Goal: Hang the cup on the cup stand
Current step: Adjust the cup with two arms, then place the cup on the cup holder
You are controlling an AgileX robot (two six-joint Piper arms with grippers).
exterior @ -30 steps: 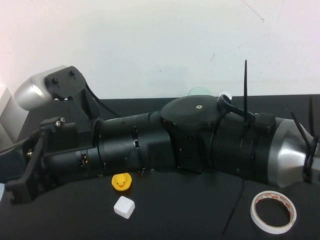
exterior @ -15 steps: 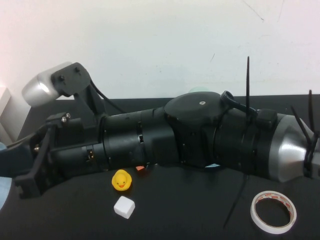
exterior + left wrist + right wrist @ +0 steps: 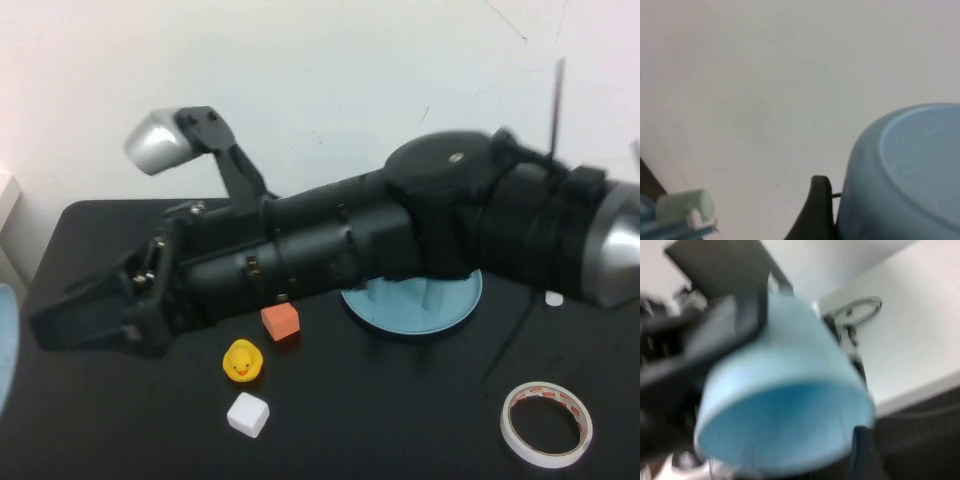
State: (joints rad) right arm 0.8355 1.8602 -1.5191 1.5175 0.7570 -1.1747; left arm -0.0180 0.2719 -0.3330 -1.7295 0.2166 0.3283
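Right arm is reaching across the table from 3 o'clock toward 9 o'clock in the high view, covering most of the middle ground. The right gripper (image 3: 82, 322) is hanging high over the table at about 9 o'clock. Whether it is open or closed cannot be told from any view.

The left gripper (image 3: 890, 215) is lying off the 9 o'clock edge of the high view. It is holding the cup (image 3: 785, 405). In the left wrist view one dark finger (image 3: 819, 212) is pressing against the cup's outer wall. In the right wrist view dark gripper parts are bracketing the cup's narrow end, and the cup is presenting its open mouth toward that camera. The cup is sitting in the air, off the table and not on any post.

The cup stand (image 3: 455, 300) is standing right of centre, at roughly 4 o'clock. Its teal dish is showing beneath the right arm, and the arm is hiding its posts. The cup is well apart from it.

An orange block (image 3: 281, 321) is lying just beside the dish at its 9 o'clock side. A yellow duck (image 3: 242, 361) is sitting near the block toward 7 o'clock. A white cube (image 3: 247, 413) is lying near the duck at 6 o'clock. A tape roll (image 3: 546, 423) is lying flat at about 4 o'clock, well apart from the others.
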